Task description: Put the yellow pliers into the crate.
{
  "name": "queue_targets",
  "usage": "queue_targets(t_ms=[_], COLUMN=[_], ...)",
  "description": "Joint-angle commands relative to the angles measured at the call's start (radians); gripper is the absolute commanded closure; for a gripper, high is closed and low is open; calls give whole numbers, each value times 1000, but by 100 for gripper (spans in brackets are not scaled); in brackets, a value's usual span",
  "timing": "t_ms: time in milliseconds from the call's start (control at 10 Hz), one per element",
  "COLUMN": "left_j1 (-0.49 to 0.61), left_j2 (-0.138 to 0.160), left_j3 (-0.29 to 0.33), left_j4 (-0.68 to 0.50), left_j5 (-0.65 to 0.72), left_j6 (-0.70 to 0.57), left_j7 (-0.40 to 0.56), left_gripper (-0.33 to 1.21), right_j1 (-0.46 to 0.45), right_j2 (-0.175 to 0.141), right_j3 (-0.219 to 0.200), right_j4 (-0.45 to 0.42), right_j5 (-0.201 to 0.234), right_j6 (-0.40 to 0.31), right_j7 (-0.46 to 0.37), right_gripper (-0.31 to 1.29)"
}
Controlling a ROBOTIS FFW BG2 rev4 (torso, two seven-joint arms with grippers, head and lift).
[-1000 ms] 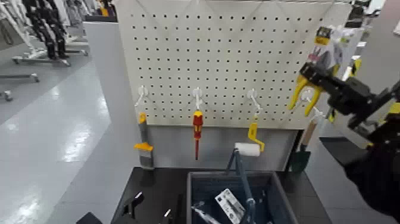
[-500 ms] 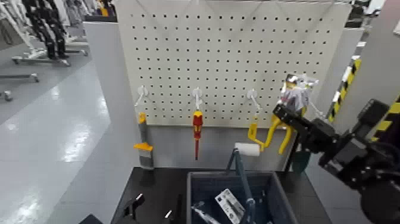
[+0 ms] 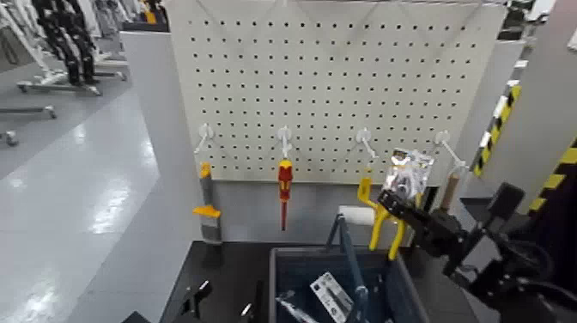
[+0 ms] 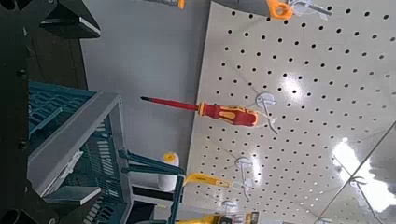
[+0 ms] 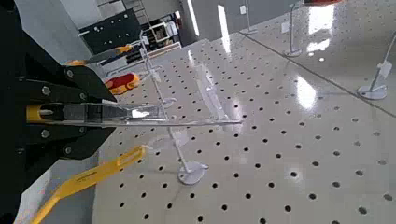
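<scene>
While right tool (image 3: 384, 203) grips card, yellow pliers (image 3: 387, 228) hang above crate (image 3: 345, 288).

The right gripper (image 3: 389, 202) is lower and farther left than a second ago, carrying the yellow pliers (image 3: 376, 230) from high up, right of the crate (image 3: 403, 283), to just above its rear right corner. Their handles, at first well above the crate, now hang close to its back rim. The card (image 3: 409, 175) comes down with them. The hook (image 3: 442, 137) high to the crate's right, partly covered at first, shows plainly now. The left gripper (image 3: 225, 297), left of the crate, sits slightly nearer to it.
</scene>
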Motion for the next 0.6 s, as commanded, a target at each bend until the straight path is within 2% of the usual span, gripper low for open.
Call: queue_targets(t_ms=[100, 200, 400, 600], left_j1=[-4, -5, -7, -11], left_j2=[-10, -10, -8, -7], left_j3=[-3, -4, -6, -10], left_j4=[16, 16, 16, 16], left_j5=[5, 5, 5, 5], left_j6=[-15, -15, -15, -15], left_j7=[0, 0, 0, -1], left_gripper=[12, 12, 12, 12], right_j1=[17, 17, 14, 10], right_j2=[9, 9, 9, 6], right_j3=[8, 14, 23, 31], right_j4=[60, 78, 72, 89], right_j5=[9, 29, 122, 159], right_j6=[-4, -4, 42, 79], right_j7=[6, 6, -11, -14], right_gripper=[117, 117, 117, 117])
